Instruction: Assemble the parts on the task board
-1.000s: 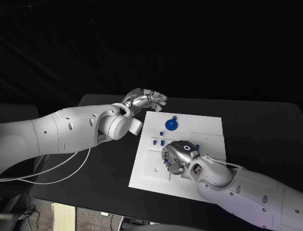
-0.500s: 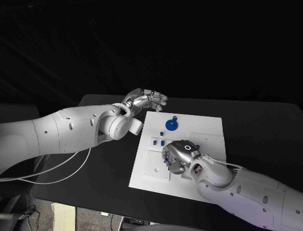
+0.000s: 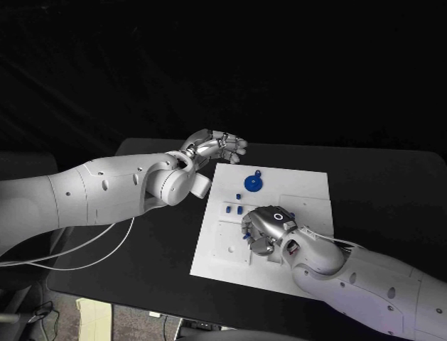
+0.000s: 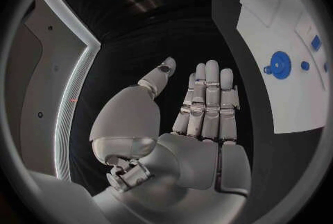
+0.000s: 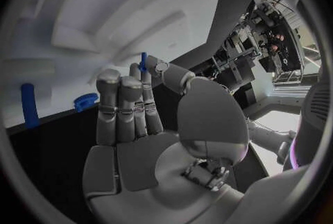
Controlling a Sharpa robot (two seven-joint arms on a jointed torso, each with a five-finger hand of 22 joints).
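The white task board (image 3: pixel 290 192) lies in the middle of the black table. A round blue part (image 3: pixel 253 183) sits near its far edge, and small blue pieces (image 3: pixel 237 209) lie closer to the middle. My right hand (image 3: pixel 267 231) hovers low over the board's near middle. In the right wrist view it pinches a thin blue peg (image 5: pixel 144 61) between thumb and a finger. My left hand (image 3: pixel 216 148) hangs over the table off the board's far left corner, holding nothing; its fingers (image 4: pixel 208 96) are straight with the thumb apart. The round blue part (image 4: pixel 279 63) shows beyond them.
A blue peg (image 5: pixel 28 104) and a blue ring-shaped part (image 5: pixel 85 100) stand at the board's surface ahead of my right hand. The board has raised blocks and recesses (image 5: pixel 104 24). Black table (image 3: pixel 387 185) extends to the right of the board.
My right hand has shifted slightly to the right over the board. The left arm has stayed where it was.
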